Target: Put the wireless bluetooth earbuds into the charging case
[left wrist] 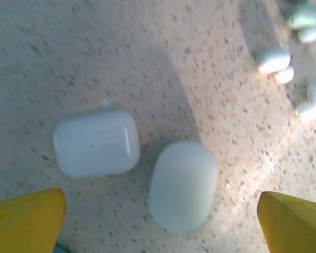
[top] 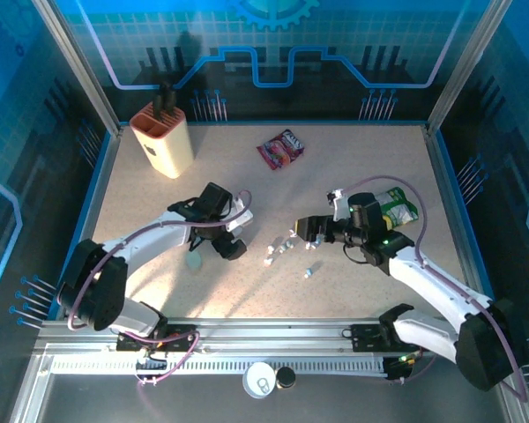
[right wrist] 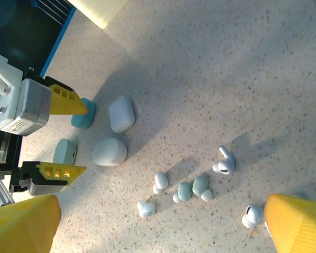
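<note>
Hanging wide open over the table (top: 361,159), the left claw (left wrist: 160,224) holds nothing between its yellow fingers (left wrist: 26,221). Two closed white cases (left wrist: 96,143) lie close together just ahead of its tips. In the right wrist view the same claw (right wrist: 68,136) comes in from the left. A pale teal case (right wrist: 65,152) lies by its lower finger, and a small teal round piece (right wrist: 84,113) sits at the tip of the upper one.

The right claw (right wrist: 160,226) is spread wide too and grips nothing. The buds (right wrist: 192,188), some white and some pale teal, are scattered loose on the table beneath and ahead of it, a little way from the cases. One white bud (right wrist: 224,164) shows a stem, and another (right wrist: 251,215) lies near the right-hand finger. None of them sits in a case.

From above, the buds (top: 282,248) lie between the left claw (top: 229,242) and the right claw (top: 304,231).

Farther back lie a red snack bag (top: 280,148) and a beige block (top: 161,137). A green bag (top: 395,210) lies by the right arm. Both bags carry print too small to read.
</note>
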`<action>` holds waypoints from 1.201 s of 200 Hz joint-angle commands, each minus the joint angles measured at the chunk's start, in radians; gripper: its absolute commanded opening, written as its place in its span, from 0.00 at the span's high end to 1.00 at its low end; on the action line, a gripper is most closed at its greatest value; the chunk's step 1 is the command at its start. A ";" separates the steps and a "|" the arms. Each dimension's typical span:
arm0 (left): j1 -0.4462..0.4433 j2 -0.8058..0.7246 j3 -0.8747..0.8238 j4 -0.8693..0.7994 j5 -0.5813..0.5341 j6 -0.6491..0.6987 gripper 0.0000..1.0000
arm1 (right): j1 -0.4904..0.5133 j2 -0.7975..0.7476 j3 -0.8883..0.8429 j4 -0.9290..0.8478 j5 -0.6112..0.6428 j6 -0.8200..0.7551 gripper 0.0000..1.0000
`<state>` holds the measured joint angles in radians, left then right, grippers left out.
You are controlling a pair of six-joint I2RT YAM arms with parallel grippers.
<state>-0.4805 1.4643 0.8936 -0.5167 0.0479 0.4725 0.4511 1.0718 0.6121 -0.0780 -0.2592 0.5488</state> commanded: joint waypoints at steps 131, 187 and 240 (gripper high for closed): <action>-0.032 0.255 0.135 -0.157 0.007 -0.011 0.29 | 0.037 0.050 -0.012 0.003 0.043 0.036 0.00; -0.055 0.304 0.131 -0.132 0.000 -0.020 0.50 | 0.038 0.050 0.008 -0.040 0.045 0.073 0.00; -0.065 0.226 0.112 -0.111 0.002 -0.014 0.57 | -0.025 0.040 0.020 -0.110 -0.061 0.151 0.00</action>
<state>-0.5209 1.7370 1.0183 -0.6323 0.0109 0.4515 0.4652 1.1297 0.6106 -0.1513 -0.2279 0.6483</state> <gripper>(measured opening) 0.435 0.999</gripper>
